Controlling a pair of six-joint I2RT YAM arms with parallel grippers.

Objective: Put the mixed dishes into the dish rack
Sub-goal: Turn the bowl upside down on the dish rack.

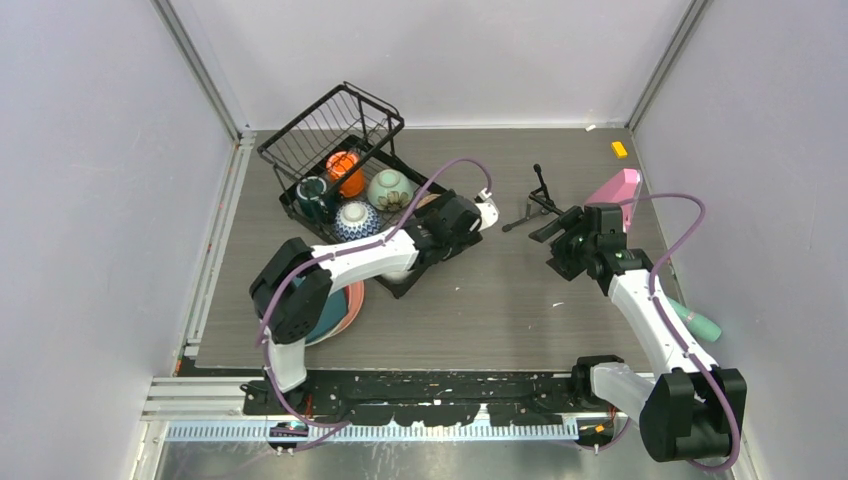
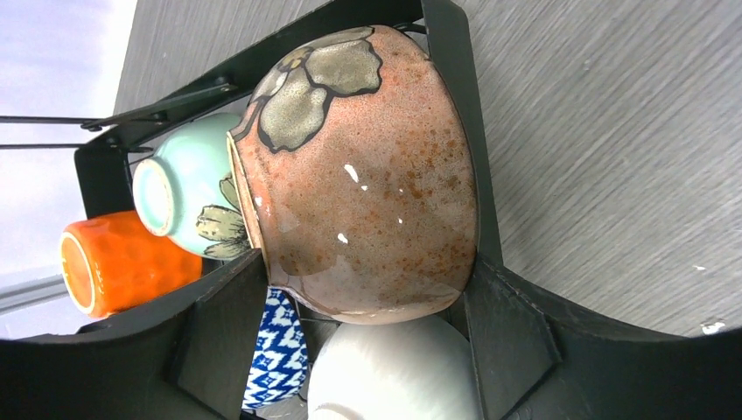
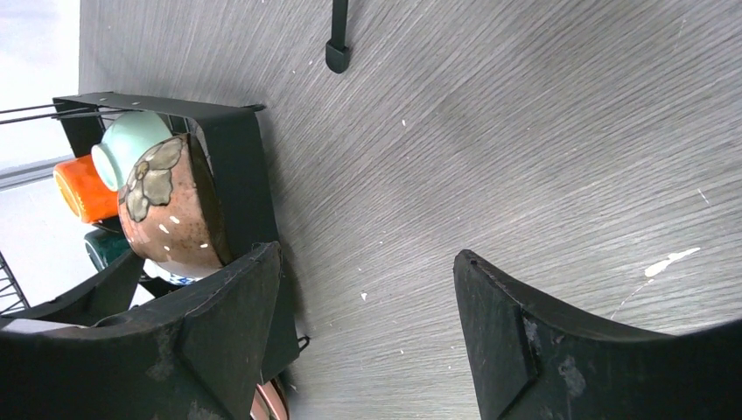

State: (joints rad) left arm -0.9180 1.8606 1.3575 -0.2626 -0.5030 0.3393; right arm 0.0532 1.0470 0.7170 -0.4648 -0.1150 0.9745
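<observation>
Left tool (image 2: pixel 366 262) is clamped across the tan bowl (image 2: pixel 367 175), which is tipped on its side at the dish rack's (image 1: pixel 320 125) 4 o'clock end, mouth toward the mint bowl (image 2: pixel 179 197). Right tool (image 3: pixel 367 258) hangs released and empty. I count four bowls (image 1: pixel 357 220) and two mugs (image 1: pixel 346 172) racked. Two plates (image 1: pixel 340 312) show on the counter (image 1: pixel 500 300), at 7 o'clock and nearer my left arm.

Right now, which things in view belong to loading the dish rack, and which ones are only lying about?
For the job: dish rack, tan bowl, white bowl, mint bowl, blue-patterned bowl, orange mug, dark green mug, stacked plates.

Lying about: pink wedge, black tripod, mint cylinder, small yellow block.
</observation>
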